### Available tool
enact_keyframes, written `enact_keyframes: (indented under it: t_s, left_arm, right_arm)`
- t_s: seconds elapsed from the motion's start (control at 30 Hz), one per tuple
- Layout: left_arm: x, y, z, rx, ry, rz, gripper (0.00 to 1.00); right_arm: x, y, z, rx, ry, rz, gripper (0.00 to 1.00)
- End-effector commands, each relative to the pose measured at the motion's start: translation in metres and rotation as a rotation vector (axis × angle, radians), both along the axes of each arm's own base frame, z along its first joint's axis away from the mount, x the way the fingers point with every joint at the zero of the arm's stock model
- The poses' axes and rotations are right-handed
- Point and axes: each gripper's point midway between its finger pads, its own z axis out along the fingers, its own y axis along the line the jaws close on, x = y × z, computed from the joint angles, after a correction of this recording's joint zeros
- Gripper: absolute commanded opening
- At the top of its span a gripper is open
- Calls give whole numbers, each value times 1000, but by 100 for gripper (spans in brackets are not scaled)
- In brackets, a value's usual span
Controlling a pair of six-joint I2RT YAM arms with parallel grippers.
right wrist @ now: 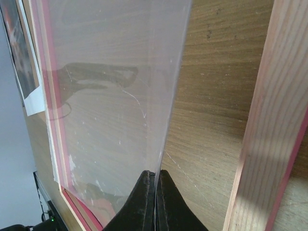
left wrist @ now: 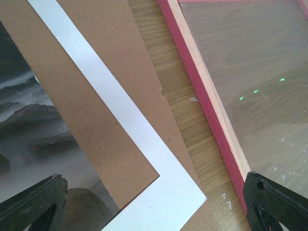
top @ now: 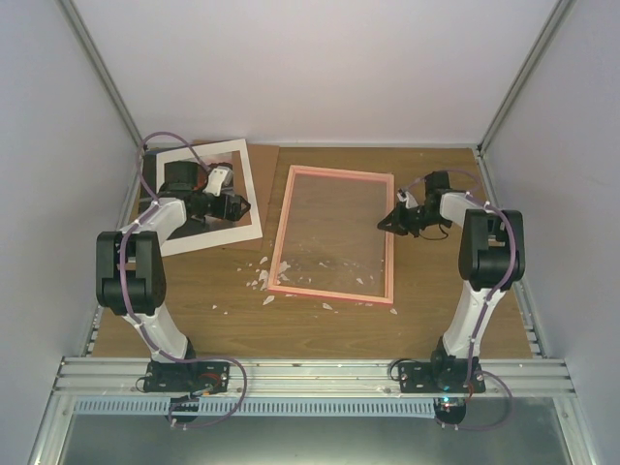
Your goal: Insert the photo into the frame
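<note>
The right end effector [right wrist: 154, 179] is pinched shut on the edge of the clear pane [right wrist: 110, 96], at the right-hand rail of the frame [top: 281, 232], which lies flat on the desk [left wrist: 192, 144]. The left end effector [left wrist: 155, 179] hangs with jaws spread wide and empty, just left of the frame, over a corner of the white mat [left wrist: 120, 110]. The photo [left wrist: 29, 130] lies inside that mat's opening, on the brown backing board [left wrist: 96, 144], left of the frame.
</note>
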Motion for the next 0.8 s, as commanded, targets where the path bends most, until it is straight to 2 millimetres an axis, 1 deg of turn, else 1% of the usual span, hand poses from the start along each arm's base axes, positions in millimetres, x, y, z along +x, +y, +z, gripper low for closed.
enact_keyframes:
  t_s: [0.0,0.1,0.3,0.4,0.5,0.57,0.77]
  left_arm:
    - [5,-3,-3,8,-18,-7,99]
    - [5,-3,-5,8,-14,-7,99]
    - [5,-4,-5,7,-12,-10,99]
    - [4,-6,-6,7,-11,-15,99]
    - [4,-6,-7,9,-8,-15,99]
    - [4,-6,-8,9,-6,-15,99]
    - [4,-5,-10,12,-4,-14,99]
  right_arm:
    - [-1,-2,-5,5,12,33,1]
    - [-4,1,-3,27,25,58,1]
    - [-10,9,8,90,46,69,1]
    - [-10,10,13,102,47,75,1]
    - [-5,9,17,97,37,89,1]
    - [-3,9,18,90,33,92,1]
    - [-9,9,17,94,58,90,0]
